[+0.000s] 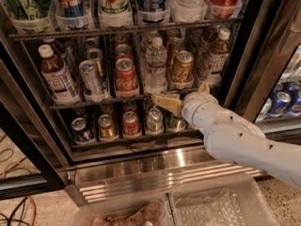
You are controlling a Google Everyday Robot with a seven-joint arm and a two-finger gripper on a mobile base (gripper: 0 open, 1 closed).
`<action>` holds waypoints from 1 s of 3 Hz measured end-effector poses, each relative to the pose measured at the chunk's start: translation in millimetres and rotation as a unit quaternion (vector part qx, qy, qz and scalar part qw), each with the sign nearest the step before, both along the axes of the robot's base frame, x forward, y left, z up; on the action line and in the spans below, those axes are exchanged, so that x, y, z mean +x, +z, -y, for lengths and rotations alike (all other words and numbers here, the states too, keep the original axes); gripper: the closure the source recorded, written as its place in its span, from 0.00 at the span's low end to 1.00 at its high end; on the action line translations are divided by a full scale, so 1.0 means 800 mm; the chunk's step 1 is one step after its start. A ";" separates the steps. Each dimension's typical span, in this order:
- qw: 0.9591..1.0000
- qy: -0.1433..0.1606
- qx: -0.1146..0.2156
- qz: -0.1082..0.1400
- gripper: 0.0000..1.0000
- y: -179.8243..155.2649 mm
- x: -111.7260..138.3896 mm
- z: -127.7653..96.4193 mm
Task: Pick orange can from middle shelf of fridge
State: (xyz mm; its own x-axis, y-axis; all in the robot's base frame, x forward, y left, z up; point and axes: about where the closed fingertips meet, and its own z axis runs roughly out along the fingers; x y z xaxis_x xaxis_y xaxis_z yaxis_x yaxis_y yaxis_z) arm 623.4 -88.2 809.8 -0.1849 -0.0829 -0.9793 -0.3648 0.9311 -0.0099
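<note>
The orange can (181,68), amber with a silver top, stands on the middle shelf (94,100) of the fridge (141,166), right of a clear water bottle (154,67). My gripper (179,94) is at the shelf's front rail, just below and in front of the can. It is open and holds nothing. One tan finger (165,103) shows left of the can and a tan tip (203,86) shows to its right. My white arm (235,138) reaches in from the lower right.
On the same shelf stand a red cola can (125,76), a slim silver can (91,79) and brown tea bottles (54,74). Small cans (130,123) fill the rack below. Clear bins (211,204) sit on the floor in front. A black door frame (244,55) stands to the right.
</note>
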 end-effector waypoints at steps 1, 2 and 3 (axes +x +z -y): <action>1.000 -0.011 0.001 0.007 0.18 -0.003 0.002 0.007; 1.000 -0.015 -0.002 0.013 0.22 -0.002 0.003 0.006; 1.000 -0.017 -0.007 0.022 0.22 0.002 0.005 0.004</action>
